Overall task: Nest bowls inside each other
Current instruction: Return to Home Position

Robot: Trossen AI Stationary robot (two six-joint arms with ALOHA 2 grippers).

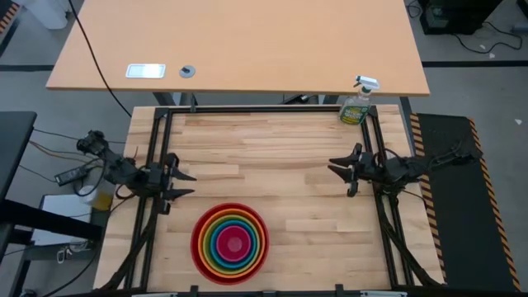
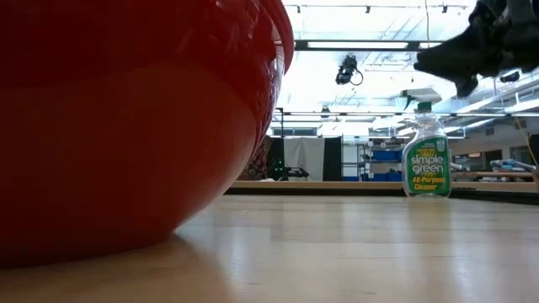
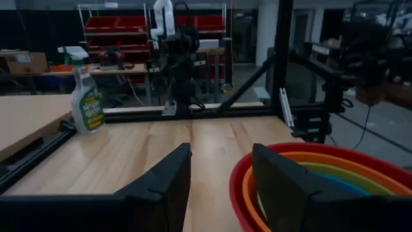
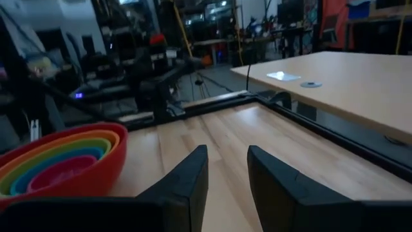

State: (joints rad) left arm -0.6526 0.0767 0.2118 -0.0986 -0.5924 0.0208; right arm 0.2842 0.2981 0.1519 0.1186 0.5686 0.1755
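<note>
The bowls [image 1: 230,242] sit nested one inside another near the table's front edge, red outermost, then orange, green, blue, with pink in the middle. The red bowl's wall [image 2: 126,126] fills the low view's left. The stack [image 3: 322,180] shows in the left wrist view and, as the stack [image 4: 61,164], in the right wrist view. My left gripper [image 1: 188,184] is open at the table's left edge, above the surface, with nothing between its fingers. My right gripper [image 1: 337,172] is open at the table's right edge, also with nothing between its fingers.
A green spray bottle [image 1: 357,104] stands at the table's far right corner, and the bottle [image 2: 427,156] also shows in the low view. A black frame [image 1: 264,110] runs round the table. A second wooden table [image 1: 239,45] stands beyond the far edge.
</note>
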